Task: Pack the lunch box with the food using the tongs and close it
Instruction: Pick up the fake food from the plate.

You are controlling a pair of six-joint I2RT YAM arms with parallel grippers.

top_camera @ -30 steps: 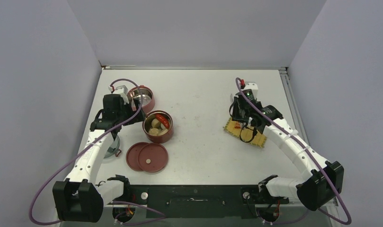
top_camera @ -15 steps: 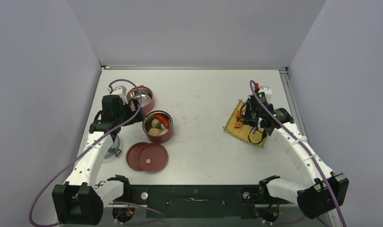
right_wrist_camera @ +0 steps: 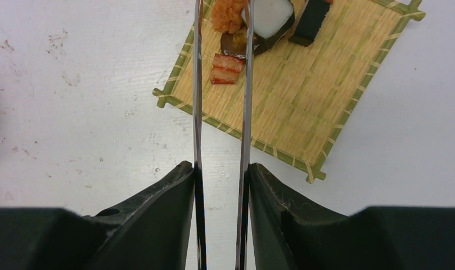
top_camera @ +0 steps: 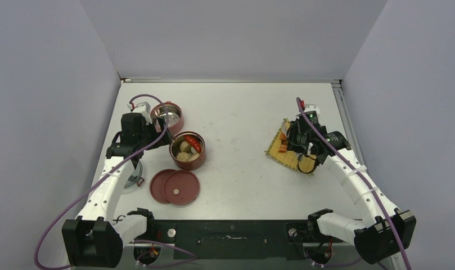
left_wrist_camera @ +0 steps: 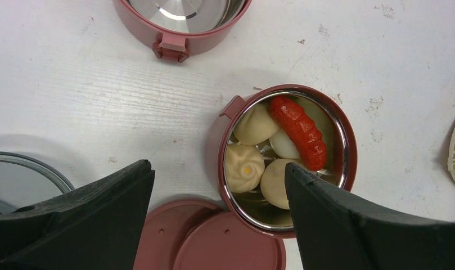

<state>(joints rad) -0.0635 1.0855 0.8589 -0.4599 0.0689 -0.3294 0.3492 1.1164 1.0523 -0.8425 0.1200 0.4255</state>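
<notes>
The right hand [right_wrist_camera: 220,169] is clenched on the tongs [right_wrist_camera: 197,101], with one slim silver arm pressed under each finger. The two arms run nearly parallel and slightly apart, straight out ahead of it. Past the fingertips they cross onto the woven mat [right_wrist_camera: 303,95]. A red sliced piece [right_wrist_camera: 226,68] lies between the arms, an orange crumbed piece [right_wrist_camera: 228,14] is farther ahead, and a white piece [right_wrist_camera: 270,14] in a dark wrap lies just right of them. The tips run off the top edge, so I cannot tell whether they touch any food.

The left hand [left_wrist_camera: 216,169] is spread wide and holds nothing. Just ahead, toward its right finger, stands the filled bowl [left_wrist_camera: 351,146] of the lunch box, holding pale buns [left_wrist_camera: 244,167] and a red sausage [left_wrist_camera: 301,132]. The empty bowl [left_wrist_camera: 171,44] is farther ahead, and the lids [left_wrist_camera: 225,242] lie back between the fingers.

Only the overhead view shows both hands at once, well apart across the tabletop [top_camera: 236,118]. The tongs barely show there.
</notes>
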